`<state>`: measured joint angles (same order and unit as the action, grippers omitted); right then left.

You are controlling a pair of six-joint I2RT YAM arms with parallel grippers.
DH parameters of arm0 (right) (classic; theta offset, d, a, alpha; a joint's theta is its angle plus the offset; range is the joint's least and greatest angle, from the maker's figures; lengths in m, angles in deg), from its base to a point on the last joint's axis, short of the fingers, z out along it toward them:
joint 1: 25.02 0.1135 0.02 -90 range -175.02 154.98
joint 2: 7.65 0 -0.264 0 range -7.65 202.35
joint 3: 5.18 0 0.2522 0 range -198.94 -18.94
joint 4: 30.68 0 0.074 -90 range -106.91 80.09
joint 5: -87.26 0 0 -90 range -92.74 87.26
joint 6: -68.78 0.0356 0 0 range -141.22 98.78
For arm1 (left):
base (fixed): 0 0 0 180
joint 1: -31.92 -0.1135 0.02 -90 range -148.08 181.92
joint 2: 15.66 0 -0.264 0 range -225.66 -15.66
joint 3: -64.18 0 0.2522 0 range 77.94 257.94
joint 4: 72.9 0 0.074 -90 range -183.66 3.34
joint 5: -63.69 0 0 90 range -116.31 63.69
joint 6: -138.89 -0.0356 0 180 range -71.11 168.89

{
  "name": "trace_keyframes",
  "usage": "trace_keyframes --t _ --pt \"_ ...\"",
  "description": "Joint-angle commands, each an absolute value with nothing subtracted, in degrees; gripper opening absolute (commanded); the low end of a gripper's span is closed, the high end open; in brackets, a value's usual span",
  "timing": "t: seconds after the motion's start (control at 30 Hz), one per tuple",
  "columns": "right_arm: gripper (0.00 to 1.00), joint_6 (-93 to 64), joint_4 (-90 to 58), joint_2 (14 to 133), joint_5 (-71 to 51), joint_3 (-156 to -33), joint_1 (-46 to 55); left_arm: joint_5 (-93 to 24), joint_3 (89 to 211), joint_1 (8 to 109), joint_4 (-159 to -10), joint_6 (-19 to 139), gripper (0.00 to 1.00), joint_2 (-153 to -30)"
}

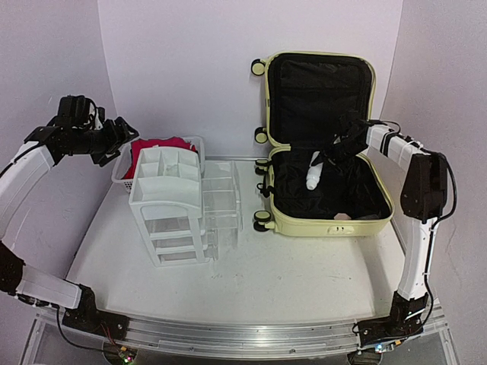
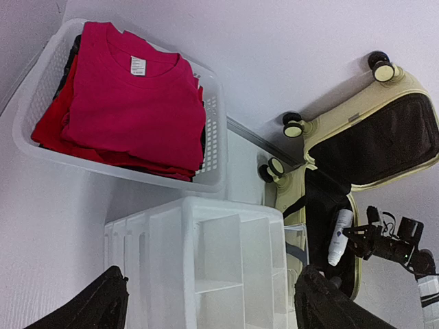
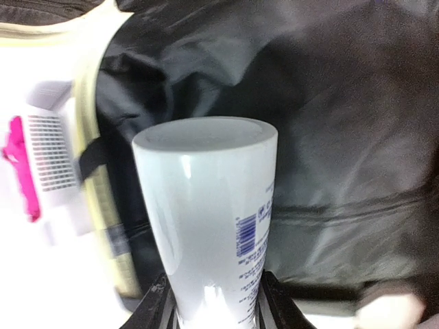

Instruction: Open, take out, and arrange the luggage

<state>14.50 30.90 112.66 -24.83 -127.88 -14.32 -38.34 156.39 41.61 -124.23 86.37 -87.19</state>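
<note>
Smooth plastic luggage shell, black cloth inside; glossy plastic bottle.

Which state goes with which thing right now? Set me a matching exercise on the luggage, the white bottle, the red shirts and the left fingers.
Things
1. luggage
2. white bottle
3. red shirts
4. left fingers

States
A. folded in the white mesh basket
B. spread open, holding nothing
C. open, lid standing upright
D. gripped by the right fingers over the black lining

Pairs: 1-C, 2-D, 3-A, 4-B
</note>
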Motion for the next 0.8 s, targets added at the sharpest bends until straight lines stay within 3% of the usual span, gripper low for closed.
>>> trace_keyframes --t 0.0,0.37,0.77 --pt "0.17 26.91 27.67 109.73 -35.37 -133.75 -13.89 -44.40 156.01 41.54 -120.48 85.36 0.83 -87.14" --pt "0.15 40.43 23.06 112.29 -42.05 -148.20 -2.62 -50.66 152.53 41.58 -120.35 84.14 0.84 -85.23" --pt "0.11 35.95 27.87 119.21 -35.87 -156.47 12.84 -49.89 148.58 41.57 -121.73 80.65 0.84 -82.01"
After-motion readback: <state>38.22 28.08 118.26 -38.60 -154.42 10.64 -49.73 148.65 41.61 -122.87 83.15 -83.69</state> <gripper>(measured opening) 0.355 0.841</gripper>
